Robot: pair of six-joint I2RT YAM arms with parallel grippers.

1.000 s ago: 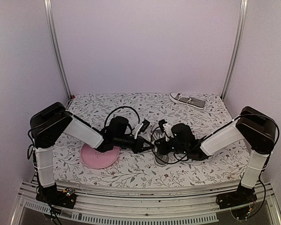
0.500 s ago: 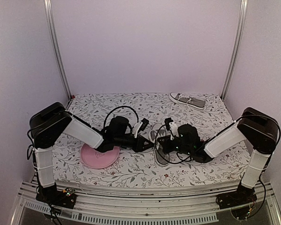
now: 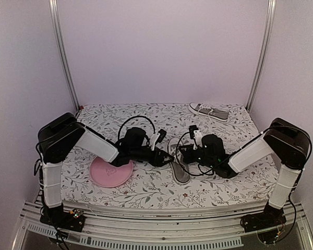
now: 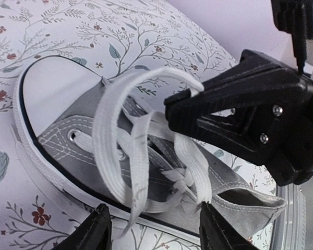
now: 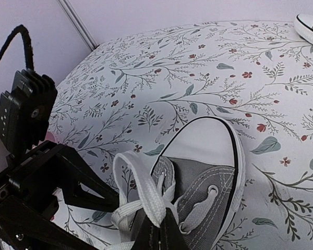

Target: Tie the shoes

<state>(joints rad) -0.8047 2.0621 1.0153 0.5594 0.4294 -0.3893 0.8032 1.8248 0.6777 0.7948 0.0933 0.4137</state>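
Note:
A grey shoe (image 3: 178, 165) with a white toe cap lies mid-table between my two grippers. Its white laces (image 4: 107, 130) stand up in loops over a knot. My left gripper (image 4: 156, 230) is open, its fingertips spread at the shoe's near side with nothing between them. My right gripper (image 5: 160, 233) is shut on a lace loop (image 5: 142, 183) and shows as the black jaws (image 4: 235, 114) over the shoe in the left wrist view. In the top view the left gripper (image 3: 164, 158) and right gripper (image 3: 181, 152) sit close together at the shoe. The second shoe (image 3: 209, 111) lies at the back right.
A round pink plate (image 3: 110, 173) lies under the left arm's forearm near the front left. The floral tablecloth (image 3: 146, 117) covers the table. Metal posts (image 3: 62, 52) stand at the back corners. The left gripper's black body (image 5: 39, 192) fills the right wrist view's left side.
My left gripper has opened and let go of the lace. The right gripper has stayed shut on its loop and shifted slightly right and back.

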